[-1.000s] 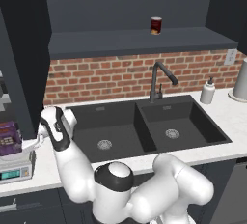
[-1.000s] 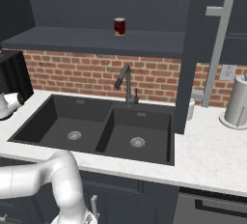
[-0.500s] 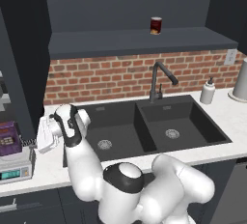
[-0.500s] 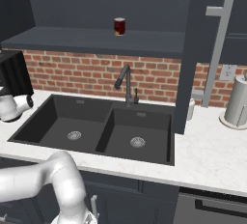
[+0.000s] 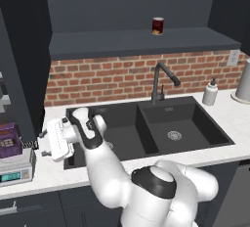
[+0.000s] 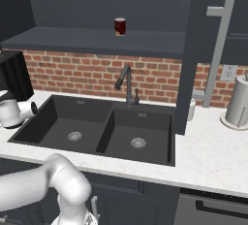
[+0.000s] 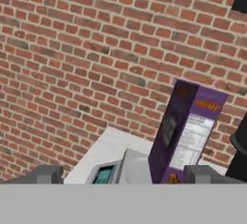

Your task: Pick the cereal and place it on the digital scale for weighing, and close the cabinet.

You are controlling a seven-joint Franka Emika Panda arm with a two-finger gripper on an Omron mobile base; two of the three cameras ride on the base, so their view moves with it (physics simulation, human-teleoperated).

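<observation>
The purple cereal [image 5: 10, 140] box stands upright on the light grey digital scale [image 5: 15, 170] at the counter's left end. My gripper [image 5: 43, 144] hangs open just right of it, fingers pointing left, nothing between them. In the hand view the cereal [image 7: 189, 130] rises on the right side of the digital scale [image 7: 129, 167], whose teal display faces me, and my gripper [image 7: 124, 175] is open, its fingertips [image 7: 46, 174] spread wide. The cabinet [image 5: 136, 42] above the sink is open; its door [image 6: 193, 49] with a silver bar handle [image 6: 219, 49] swings out at the right.
A dark red can [image 5: 157, 25] sits on the cabinet shelf. Below lie the black double sink [image 5: 146, 128] and faucet [image 5: 161, 81]. A soap bottle [image 5: 210, 93] and paper towel roll [image 6: 240, 100] stand at the right, a black coffee machine at the left.
My hand has drawn back slightly to the right, away from the scale, and the arm's elbow has swung around. The cereal stays on the scale.
</observation>
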